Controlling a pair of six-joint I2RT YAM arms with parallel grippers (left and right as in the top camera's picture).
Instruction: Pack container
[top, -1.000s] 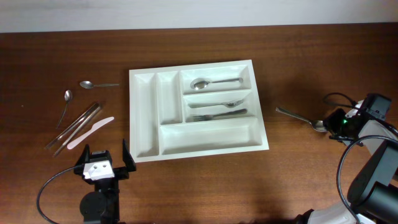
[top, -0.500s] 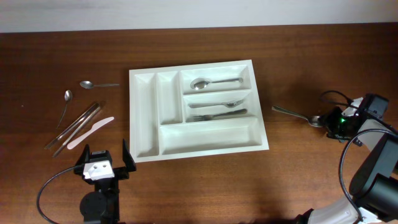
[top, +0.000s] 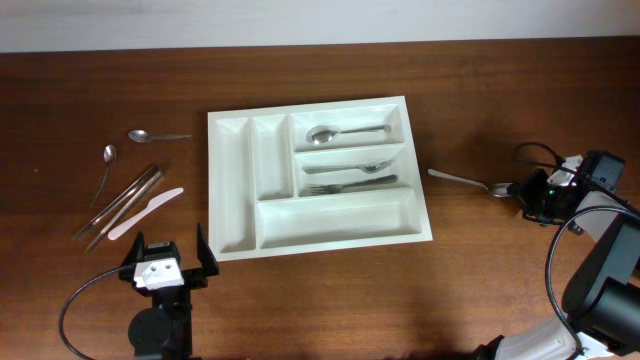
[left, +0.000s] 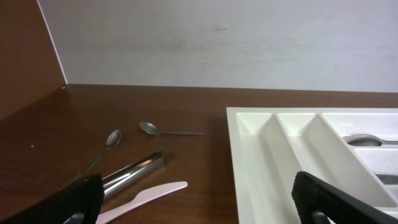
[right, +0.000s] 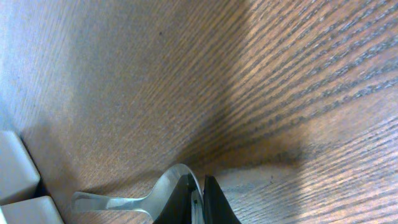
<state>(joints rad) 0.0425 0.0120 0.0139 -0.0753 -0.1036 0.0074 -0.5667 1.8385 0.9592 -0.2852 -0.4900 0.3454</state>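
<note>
Steel shows between the dark fingers (right: 219, 210) of the right gripper (right: 200, 186): they are pressed almost together on the rim of a spoon's (right: 163, 190) bowl. The wrist view cuts them off at its lower edge, so the grip is only partly seen. From overhead, this gripper sits far out at 3 o'clock. The spoon's handle reaches from it toward 9 o'clock, and its tip is near the tray (top: 330, 215) but apart from it. The white tray lies flat and open side up in the middle of the table (top: 500, 80). Its long axis runs from 9 to 3 o'clock, with the 3 o'clock end turned slightly toward 12. Its two narrow slots stand at the 9 o'clock end and run from 12 to 6. The three long compartments lie along the long axis. The one nearest 12 holds a tray spoon (top: 345, 132) with its bowl toward 9. The middle one holds two more pieces (top: 350, 174), one of them a fork; the other is too small to name. At 7 o'clock from the tray, the left gripper (top: 166, 262) points toward 12 with its fingers spread wide and nothing between them. Its wrist view shows only the fingertips, at the two bottom corners. At 9 o'clock from the tray lie two small spoons (top: 158, 135), a pair of metal tongs (top: 125, 198) and a pale knife (top: 146, 212), all loose on the wood.
</note>
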